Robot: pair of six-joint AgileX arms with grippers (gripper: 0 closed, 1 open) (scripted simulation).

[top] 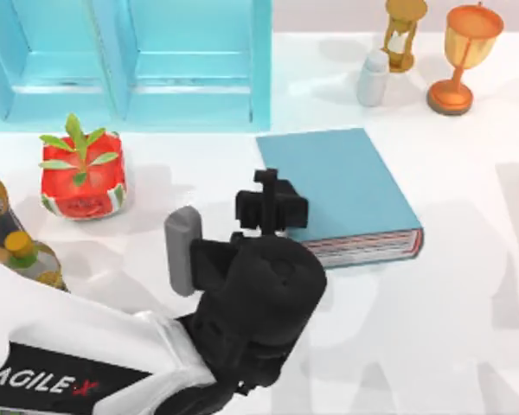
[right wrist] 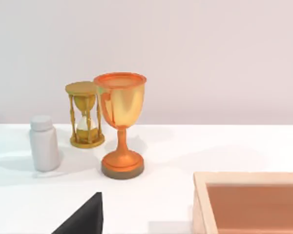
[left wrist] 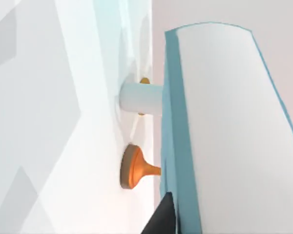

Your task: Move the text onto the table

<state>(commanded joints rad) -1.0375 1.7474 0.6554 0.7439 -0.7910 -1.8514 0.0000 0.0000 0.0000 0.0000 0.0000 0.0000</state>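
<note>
Teal-blue text (top: 342,186) is held up above the white table (top: 450,346) by the left gripper, mid-right in top view, just in front of the light-blue cabinet (top: 130,60); spine side toward cabinet, page edges w/ red trim facing the near edge. Left gripper (top: 272,207) sits at the book's left edge, about mid-length. In left wrist view the cover (left wrist: 234,136) looms right up close, one dark fingertip (left wrist: 163,219) beside its edge. Fingers are pinching the book. Right arm parked off to the right; its wrist view faces the orange goblet (right wrist: 121,122), hourglass (right wrist: 84,114), white bottle (right wrist: 44,143) and a wooden box corner (right wrist: 249,202).

Judgement: book isn't down yet, so step in hand is prob. moving it onto the table.

- Once book is down, open fully before moving; no dragging the cover.
- Back out up & to the left, clear of the edge, so book doesn't skid.
- Mind the tomato-shaped box (top: 82,177) and bottles (top: 22,246) on the left during retreat.
- Keep it slow: wide flat book, little risk of tipping, but a snagged finger could spin it toward the goblet.
</note>
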